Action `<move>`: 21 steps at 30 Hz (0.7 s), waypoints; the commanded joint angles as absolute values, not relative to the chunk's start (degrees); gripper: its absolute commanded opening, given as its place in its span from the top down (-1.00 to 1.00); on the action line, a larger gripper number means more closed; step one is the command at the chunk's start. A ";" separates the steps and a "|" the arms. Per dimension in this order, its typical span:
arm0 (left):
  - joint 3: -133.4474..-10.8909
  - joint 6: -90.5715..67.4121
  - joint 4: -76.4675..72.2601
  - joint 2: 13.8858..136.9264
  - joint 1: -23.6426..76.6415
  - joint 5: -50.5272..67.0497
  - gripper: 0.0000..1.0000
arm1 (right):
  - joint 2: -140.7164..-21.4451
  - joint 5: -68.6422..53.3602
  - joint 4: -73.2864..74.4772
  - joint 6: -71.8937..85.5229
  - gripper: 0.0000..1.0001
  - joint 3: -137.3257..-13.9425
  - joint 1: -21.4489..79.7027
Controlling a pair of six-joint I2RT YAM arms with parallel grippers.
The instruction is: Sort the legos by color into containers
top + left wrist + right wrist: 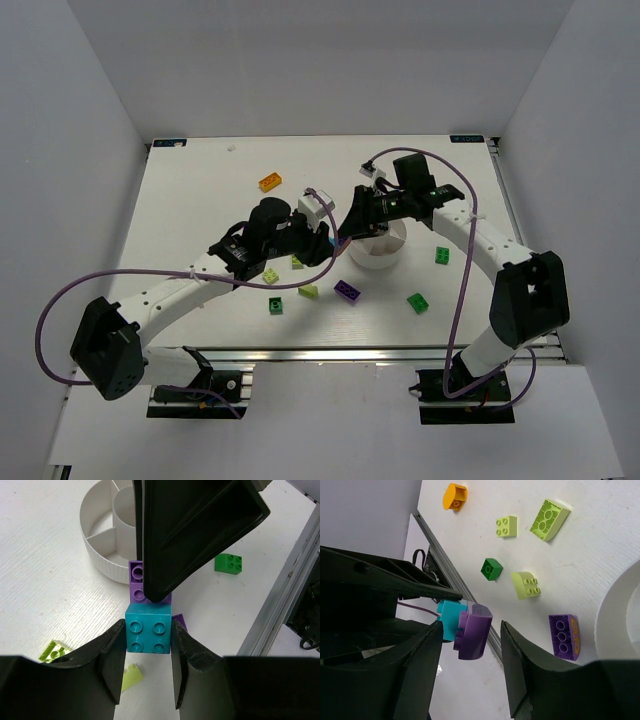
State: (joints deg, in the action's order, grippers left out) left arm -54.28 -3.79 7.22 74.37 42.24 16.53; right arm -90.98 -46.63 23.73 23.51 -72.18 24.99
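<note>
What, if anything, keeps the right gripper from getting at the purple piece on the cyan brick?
Seemingly nothing, so probably yes. The left gripper clamps the cyan brick by its sides only, leaving the purple piece bare, and the right gripper, fingers open, straddles it with gaps either side.

The white tabletop [200,200] carries a round white dish [380,262]. From the dish, an orange brick [270,182] lies at ten o'clock, a purple brick [348,290] at seven, green bricks [442,255] at three and five, and lime bricks [308,291] at eight.
</note>
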 commanded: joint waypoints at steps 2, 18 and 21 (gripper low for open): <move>-55.81 -2.90 6.15 71.89 43.07 15.03 1.00 | -91.41 -47.11 22.41 23.55 -0.07 -71.89 24.87; -56.42 -1.67 5.10 71.81 43.59 12.22 1.00 | -93.43 -50.71 23.91 22.68 0.08 -73.92 24.26; -57.04 -1.49 5.01 72.33 43.59 12.39 1.00 | -93.34 -51.06 23.82 22.67 0.02 -73.83 24.17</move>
State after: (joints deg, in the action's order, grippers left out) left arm -54.41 -2.31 6.81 74.28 43.35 12.86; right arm -93.23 -48.93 23.90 23.35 -72.34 24.38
